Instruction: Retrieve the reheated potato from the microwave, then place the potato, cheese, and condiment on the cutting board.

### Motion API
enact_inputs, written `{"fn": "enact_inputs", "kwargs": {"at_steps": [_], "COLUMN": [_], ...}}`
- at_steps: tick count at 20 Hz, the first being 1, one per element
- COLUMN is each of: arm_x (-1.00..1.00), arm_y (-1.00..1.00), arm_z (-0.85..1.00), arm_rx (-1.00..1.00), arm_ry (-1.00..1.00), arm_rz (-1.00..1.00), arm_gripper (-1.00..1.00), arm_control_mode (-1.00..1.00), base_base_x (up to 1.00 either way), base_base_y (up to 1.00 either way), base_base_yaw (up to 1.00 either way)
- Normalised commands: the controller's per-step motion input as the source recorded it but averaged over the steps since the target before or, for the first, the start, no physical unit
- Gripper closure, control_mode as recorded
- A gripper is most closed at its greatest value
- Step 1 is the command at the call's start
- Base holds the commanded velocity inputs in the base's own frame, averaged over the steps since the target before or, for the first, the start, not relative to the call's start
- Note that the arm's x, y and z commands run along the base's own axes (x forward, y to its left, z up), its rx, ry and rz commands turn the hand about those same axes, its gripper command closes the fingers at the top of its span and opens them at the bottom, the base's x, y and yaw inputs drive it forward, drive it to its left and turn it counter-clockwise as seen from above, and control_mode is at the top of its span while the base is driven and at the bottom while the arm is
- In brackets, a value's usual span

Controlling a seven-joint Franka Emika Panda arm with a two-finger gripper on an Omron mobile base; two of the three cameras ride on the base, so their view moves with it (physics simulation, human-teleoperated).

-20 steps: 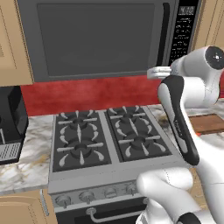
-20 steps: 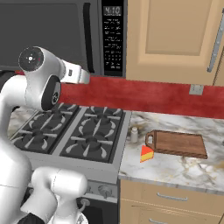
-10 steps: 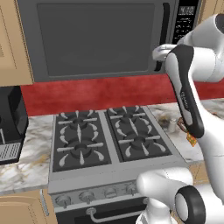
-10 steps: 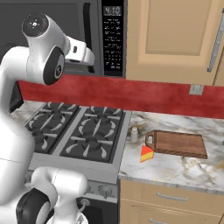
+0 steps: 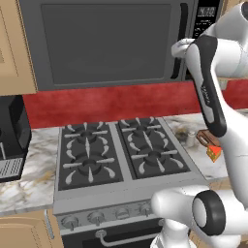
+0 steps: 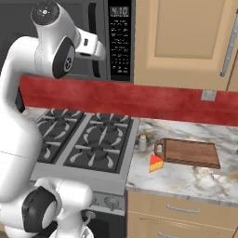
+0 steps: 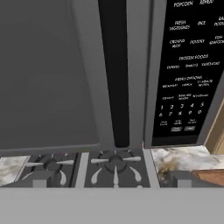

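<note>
The microwave (image 5: 106, 43) hangs above the stove with its door shut, so the potato is hidden. My gripper (image 5: 178, 48) is raised right in front of the door's dark vertical handle (image 7: 118, 74), beside the black button panel (image 6: 120, 39). It is open and holds nothing, its fingertips (image 7: 38, 180) standing far apart. On the marble counter right of the stove lies the cutting board (image 6: 190, 152). The cheese (image 6: 155, 163) sits in front of the board's handle end. The condiment (image 6: 142, 142) stands just left of that end.
A four-burner gas stove (image 5: 121, 152) lies under the microwave. A dark appliance (image 5: 12, 135) stands on the counter at the far left. Wooden cabinets (image 6: 186, 42) flank the microwave, above a red backsplash (image 6: 139, 100).
The arm has swung up from above the stove, lifting the open gripper to the microwave door's handle. The things on the counter have not moved.
</note>
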Motion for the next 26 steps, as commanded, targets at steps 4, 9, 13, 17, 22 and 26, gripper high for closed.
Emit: {"fn": "enact_inputs", "kwargs": {"at_steps": [4,9,13,17,22,26], "arm_x": [0.45,0.38,0.41,0.37,0.35,0.35], "arm_y": [-0.06,0.00,0.00,0.00,0.00,0.00], "arm_z": [0.03,0.00,0.00,0.00,-0.05,-0.07], "arm_rx": [0.00,0.00,0.00,0.00,0.00,0.00], "arm_ry": [0.00,-0.02,0.00,0.00,-0.02,0.00], "arm_rz": [0.00,0.00,0.00,0.00,0.00,0.00], "arm_gripper": [-1.00,-1.00,-1.00,-1.00,-1.00,-1.00], "arm_control_mode": [-1.00,-1.00,-1.00,-1.00,-1.00,-1.00], "base_base_x": [0.00,0.00,0.00,0.00,0.00,0.00], "base_base_y": [0.00,0.00,0.00,0.00,0.00,0.00], "base_base_yaw": [0.00,0.00,0.00,0.00,0.00,0.00]}}
